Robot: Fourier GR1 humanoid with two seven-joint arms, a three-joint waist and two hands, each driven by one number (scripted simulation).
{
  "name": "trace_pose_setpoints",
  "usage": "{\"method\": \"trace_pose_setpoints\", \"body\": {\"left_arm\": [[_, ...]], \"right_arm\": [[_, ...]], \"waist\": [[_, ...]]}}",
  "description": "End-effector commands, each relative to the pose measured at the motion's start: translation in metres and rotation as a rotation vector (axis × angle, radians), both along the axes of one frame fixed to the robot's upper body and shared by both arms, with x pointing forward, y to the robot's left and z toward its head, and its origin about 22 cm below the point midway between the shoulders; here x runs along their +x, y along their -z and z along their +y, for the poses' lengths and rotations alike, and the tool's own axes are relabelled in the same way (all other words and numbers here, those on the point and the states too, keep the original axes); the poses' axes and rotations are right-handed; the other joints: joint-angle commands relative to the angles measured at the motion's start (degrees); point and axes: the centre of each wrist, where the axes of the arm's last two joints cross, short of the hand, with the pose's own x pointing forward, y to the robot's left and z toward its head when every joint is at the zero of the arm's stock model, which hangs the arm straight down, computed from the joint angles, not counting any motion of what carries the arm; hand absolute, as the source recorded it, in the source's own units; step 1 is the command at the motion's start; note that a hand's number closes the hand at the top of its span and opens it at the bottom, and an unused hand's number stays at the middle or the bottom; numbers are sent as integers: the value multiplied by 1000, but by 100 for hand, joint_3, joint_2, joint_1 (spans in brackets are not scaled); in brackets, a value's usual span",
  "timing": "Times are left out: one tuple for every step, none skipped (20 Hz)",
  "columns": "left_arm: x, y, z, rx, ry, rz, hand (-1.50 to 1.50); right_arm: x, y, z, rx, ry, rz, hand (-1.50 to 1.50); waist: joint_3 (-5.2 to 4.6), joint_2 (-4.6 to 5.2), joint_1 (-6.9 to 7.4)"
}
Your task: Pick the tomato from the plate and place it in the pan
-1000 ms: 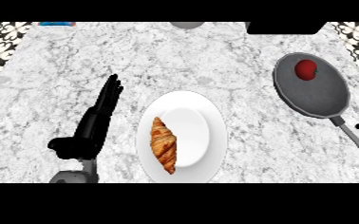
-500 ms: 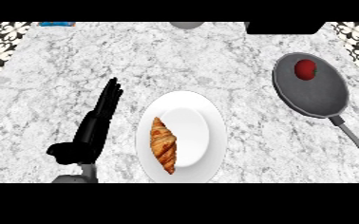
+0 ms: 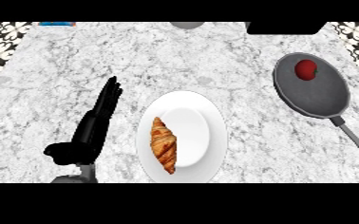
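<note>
One each, tomato [image 3: 306, 69], pan [image 3: 320, 100], plate [image 3: 201, 122], croissant [image 3: 165, 144]

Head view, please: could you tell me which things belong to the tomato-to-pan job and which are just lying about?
Belongs to the job: pan, with the tomato already in it; plate; left hand, open, left of the plate.
Just lying about: croissant on the plate; grey object and black object at the counter's far edge.

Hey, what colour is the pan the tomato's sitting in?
The pan is dark grey, clearest in the head view, with the red tomato inside.
</note>
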Motion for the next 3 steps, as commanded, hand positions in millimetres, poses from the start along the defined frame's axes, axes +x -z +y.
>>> {"method": "trace_pose_setpoints", "body": {"left_arm": [[2,10,15,1,5,-9,0],[14,9,-4,-7,-4,-16,0],[12,3,-7,17,2,-8,0]], "right_arm": [[-13,3,1,-59,14,-11,-150],[-2,-6,1,-72,29,-38,-150],[16,-17,7,-97,15,-26,-150]], "waist": [[-3,-2,-20],[-3,1,-22],[-3,0,-8]]}}
